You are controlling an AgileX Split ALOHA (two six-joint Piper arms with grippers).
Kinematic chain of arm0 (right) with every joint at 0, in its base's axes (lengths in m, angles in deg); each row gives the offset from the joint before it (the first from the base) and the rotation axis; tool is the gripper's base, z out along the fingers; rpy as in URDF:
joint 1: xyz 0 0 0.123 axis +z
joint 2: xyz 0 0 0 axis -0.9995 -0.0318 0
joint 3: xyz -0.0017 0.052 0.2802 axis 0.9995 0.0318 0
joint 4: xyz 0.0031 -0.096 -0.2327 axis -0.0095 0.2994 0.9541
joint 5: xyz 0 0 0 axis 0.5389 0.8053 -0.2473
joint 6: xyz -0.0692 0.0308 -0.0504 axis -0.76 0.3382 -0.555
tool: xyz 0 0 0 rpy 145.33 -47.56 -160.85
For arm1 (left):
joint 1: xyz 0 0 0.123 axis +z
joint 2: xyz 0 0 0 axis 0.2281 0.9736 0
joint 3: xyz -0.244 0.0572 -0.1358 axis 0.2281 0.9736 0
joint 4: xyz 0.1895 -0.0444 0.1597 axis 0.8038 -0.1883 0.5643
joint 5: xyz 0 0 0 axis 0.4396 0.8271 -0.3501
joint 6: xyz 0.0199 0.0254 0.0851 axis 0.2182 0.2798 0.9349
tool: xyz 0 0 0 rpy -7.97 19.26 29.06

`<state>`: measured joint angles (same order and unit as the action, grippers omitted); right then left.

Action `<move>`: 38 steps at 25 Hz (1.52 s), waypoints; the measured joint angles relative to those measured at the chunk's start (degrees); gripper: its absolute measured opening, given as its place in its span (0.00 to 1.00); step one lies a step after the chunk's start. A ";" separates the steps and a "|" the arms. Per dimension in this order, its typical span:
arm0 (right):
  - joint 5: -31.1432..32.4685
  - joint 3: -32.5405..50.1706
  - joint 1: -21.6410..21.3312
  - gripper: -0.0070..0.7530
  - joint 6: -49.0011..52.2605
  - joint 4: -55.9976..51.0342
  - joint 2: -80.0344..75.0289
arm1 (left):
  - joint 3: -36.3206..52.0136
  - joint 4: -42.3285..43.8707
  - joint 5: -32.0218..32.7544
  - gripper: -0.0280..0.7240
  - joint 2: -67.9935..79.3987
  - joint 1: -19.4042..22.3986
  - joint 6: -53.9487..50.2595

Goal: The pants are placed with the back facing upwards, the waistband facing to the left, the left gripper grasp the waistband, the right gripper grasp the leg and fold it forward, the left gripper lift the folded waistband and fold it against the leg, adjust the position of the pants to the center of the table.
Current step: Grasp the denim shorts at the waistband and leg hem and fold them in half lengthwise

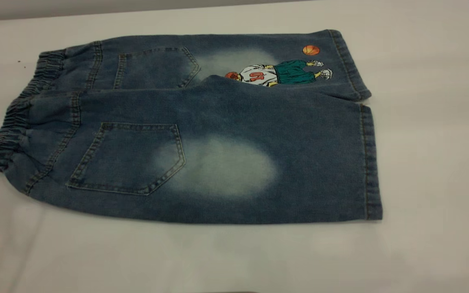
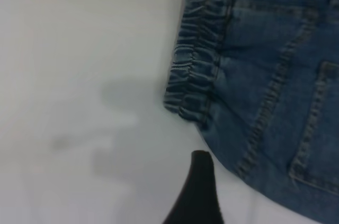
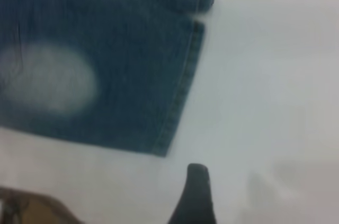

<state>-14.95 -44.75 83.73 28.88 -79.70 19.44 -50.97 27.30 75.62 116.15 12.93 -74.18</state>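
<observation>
At the far left of the exterior view we see the waistband (image 1: 12,118), a ruched strip of dark denim running from the near left toward the far side, and it marks the end toward which the pants (image 1: 202,134) point. The pants lie flat on the table (image 1: 434,162), back side up, with their long axis running left to right across the view: waist at left, hems at right. Moving right from the waist, we meet two back patch pockets, the near pocket (image 1: 130,158) and the far pocket (image 1: 157,67). Past them, the plain leg (image 1: 283,162) with its pale faded oval lies nearest the camera, and its upper edge overlaps a little of the printed leg (image 1: 283,61) behind it, where the basketball-player print (image 1: 277,73) and a small orange ball (image 1: 311,50) show. Both stitched hems end at the right, the far one set slightly further left than the near one.

In the left wrist view we see one dark fingertip of the left gripper (image 2: 198,192) over bare table just beside the near corner of the waistband (image 2: 193,73), not touching the cloth; we cannot tell whether its claw is apart or together. In the right wrist view one fingertip of the right gripper (image 3: 196,195) is near the hem corner of the plain leg (image 3: 106,75), also clear of the denim, and again we cannot tell its state.
</observation>
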 joint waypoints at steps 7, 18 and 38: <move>-0.22 0.00 0.00 0.73 -4.07 -2.49 -2.36 | -8.38 0.10 -2.29 0.81 22.64 0.00 4.20; -0.96 0.00 0.00 0.73 -4.44 -2.53 -2.37 | -8.85 4.35 0.76 0.80 26.06 0.00 4.14; -0.91 0.00 0.00 0.73 -4.66 -2.60 -2.37 | -9.41 7.03 -8.69 0.77 37.33 4.62 2.86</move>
<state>-15.86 -44.75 83.73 24.21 -82.30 17.07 -60.38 34.33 66.93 153.48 17.55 -71.32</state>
